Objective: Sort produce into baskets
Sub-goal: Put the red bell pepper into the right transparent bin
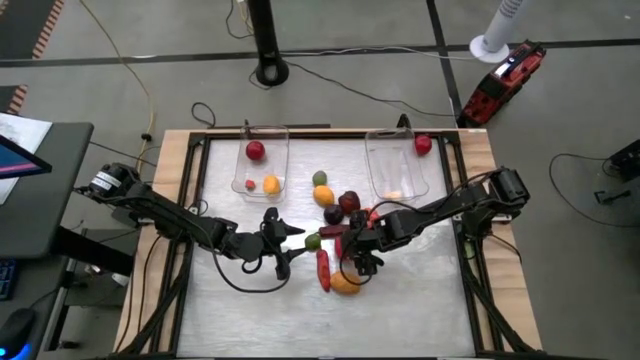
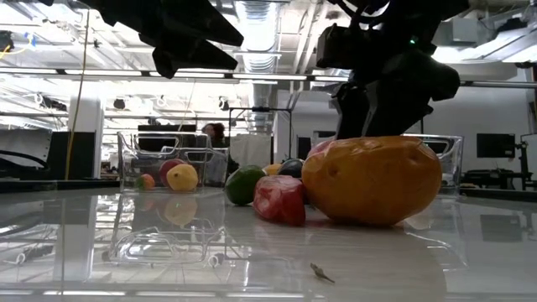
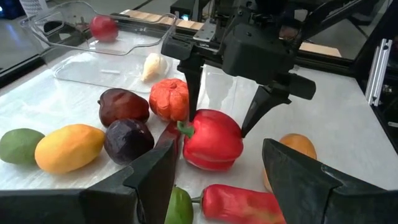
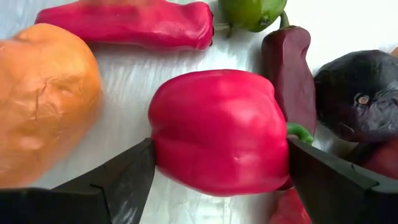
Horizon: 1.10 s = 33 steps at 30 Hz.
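Note:
My right gripper stands over the produce pile at mid-table, its fingers closing on a red bell pepper, also seen in the left wrist view. My left gripper is open and empty just left of the pile, pointing at it. Around the pepper lie a red chili, an orange lumpy piece, a green piece, a dark red chili, dark purple pieces and a yellow piece. Two clear bins stand at the back, the left one and the right one. My right gripper is about to pinch the red bell pepper's two opposite sides between its two fingers. The fingers come from above, slanting down from the table's right. One finger sits close to the green stem. The pepper's underside rests on the table.
The left bin holds a red round piece and a yellow-orange piece. A red piece sits at the right bin's far right corner. Bare tabletop lies near the front edge. A red-and-black device lies on the floor beyond the table.

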{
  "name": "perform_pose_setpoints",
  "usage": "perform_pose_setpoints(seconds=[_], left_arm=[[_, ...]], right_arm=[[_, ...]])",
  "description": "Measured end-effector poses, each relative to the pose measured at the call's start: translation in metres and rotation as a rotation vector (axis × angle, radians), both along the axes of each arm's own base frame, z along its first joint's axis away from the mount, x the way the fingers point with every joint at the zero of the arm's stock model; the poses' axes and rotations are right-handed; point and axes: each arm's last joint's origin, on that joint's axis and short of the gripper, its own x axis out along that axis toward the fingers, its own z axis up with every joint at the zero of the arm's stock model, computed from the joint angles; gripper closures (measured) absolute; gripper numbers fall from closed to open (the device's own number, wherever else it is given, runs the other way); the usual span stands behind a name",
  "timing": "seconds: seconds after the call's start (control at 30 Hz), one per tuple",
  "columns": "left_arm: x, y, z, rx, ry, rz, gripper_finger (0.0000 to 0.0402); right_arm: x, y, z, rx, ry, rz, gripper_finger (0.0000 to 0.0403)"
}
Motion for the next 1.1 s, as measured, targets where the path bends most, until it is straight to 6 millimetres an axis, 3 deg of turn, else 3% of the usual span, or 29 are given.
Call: perform_pose_setpoints(seconds=[0.4,0.83,1.1], left_arm=[[0.000,0.000,0.000,-0.001,0.001,-0.002,0.0176],[-0.001,0.000,-0.003,-0.041,0.020,0.006,0.0176],[-0.002,0.000,-0.004,-0.066,0.027,0.020,0.0176]], right_arm=[[0.005,0.001,0.019,-0.033,0.003,0.015,0.0055],[0.003,-0.004,0.086,-0.223,0.106,-0.051,0.0055],[-0.017,-0.027,0.108,-0.424,0.202,-0.208,0.0056]])
